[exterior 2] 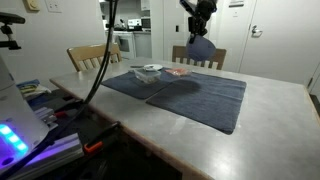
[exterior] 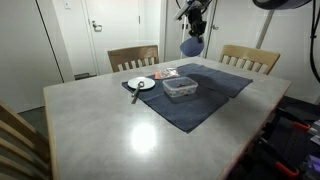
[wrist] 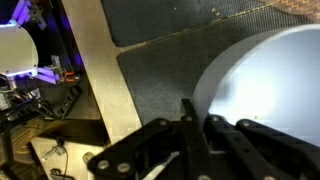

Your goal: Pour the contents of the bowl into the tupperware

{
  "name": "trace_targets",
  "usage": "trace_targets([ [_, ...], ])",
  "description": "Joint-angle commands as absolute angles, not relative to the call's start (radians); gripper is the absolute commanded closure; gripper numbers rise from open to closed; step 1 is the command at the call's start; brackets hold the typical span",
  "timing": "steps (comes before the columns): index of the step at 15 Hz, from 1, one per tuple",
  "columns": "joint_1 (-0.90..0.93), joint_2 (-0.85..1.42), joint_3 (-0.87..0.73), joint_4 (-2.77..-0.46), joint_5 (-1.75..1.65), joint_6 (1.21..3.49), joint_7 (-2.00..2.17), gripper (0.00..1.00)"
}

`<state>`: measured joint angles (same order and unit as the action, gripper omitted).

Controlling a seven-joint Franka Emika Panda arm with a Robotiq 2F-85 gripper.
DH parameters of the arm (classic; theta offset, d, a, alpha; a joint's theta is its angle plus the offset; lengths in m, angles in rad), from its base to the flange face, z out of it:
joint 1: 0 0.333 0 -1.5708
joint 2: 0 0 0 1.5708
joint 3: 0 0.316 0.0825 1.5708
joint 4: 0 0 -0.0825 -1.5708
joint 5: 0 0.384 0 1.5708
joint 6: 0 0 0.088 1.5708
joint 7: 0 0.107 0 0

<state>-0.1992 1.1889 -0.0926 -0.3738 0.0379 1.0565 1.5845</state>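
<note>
The round, deep blue-purple bowl (exterior: pixel 191 46) is up in the air over the far side of the table, hanging from the black gripper (exterior: pixel 192 35), whose jaws are clamped tight on the bowl's rim. From the wrist camera the bowl shows as a big pale curve on the right, with the dark fingers (wrist: pixel 187 112) meeting at its edge. What's inside it can't be made out.

Down below and a little nearer the camera sits the tupperware (exterior: pixel 180 88), a shallow, clear plastic, rectangular container, resting on a dark blue cloth mat (exterior: pixel 225 95). It's well apart from the bowl in height.

Just beside the tupperware there's a small white plate (exterior: pixel 141 83) at the mat's edge, with a dark utensil (exterior: pixel 135 94) lying off its rim. Behind the container is a small orange-red item (exterior: pixel 165 72), too small to identify.

All of it is on a grey table (exterior: pixel 100 130), with 2 wooden chairs (exterior: pixel 133 57) along the far side. In an exterior view a black cable (exterior 2: pixel 103 60) arcs down at the left.
</note>
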Motion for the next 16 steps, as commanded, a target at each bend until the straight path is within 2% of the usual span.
trace_targets([
  [1,-0.203,1.186,-0.11,-0.384,0.03,0.971,1.676,0.99],
  [6,-0.218,1.228,-0.092,-0.37,0.065,0.884,1.791,0.99],
  [16,-0.266,1.378,-0.067,-0.316,0.18,0.969,2.172,0.99],
])
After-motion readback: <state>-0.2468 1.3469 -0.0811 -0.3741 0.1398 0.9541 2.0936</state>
